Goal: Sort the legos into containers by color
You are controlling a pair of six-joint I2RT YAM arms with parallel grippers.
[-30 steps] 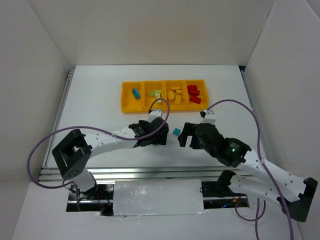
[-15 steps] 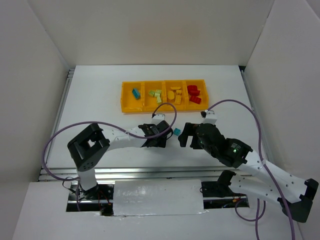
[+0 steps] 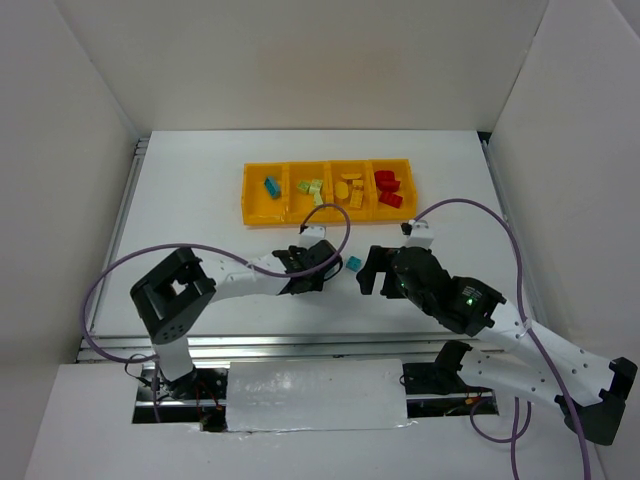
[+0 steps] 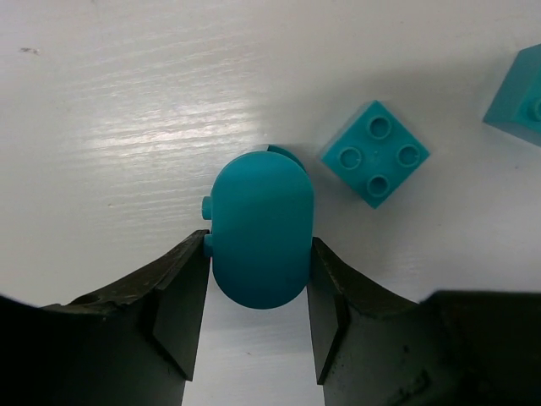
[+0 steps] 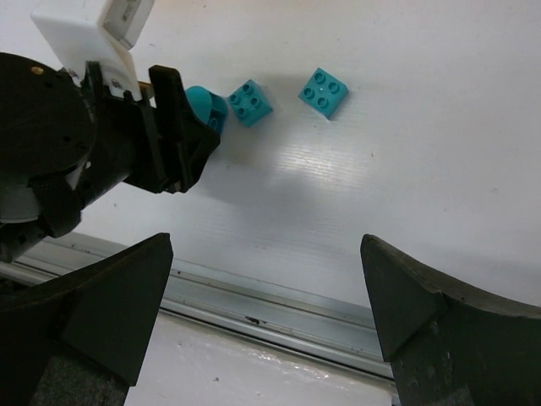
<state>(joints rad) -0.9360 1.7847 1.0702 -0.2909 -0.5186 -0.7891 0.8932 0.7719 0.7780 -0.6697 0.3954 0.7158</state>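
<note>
Left gripper [image 4: 259,258] pinches rounded cyan brick [image 4: 260,220] beside 4-stud square brick [image 4: 374,153]

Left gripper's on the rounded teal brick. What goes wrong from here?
1. The left gripper pinches the rounded teal plastic brick by its near half, with one finger on its studded side; it may slip or pivot when lifted.
2. The square four-stud teal brick lies right beside it; a skewed lift could knock it away.
3. The open right gripper hovers close by; the arms might clash heading to the orange-yellow plastic tray.
</note>
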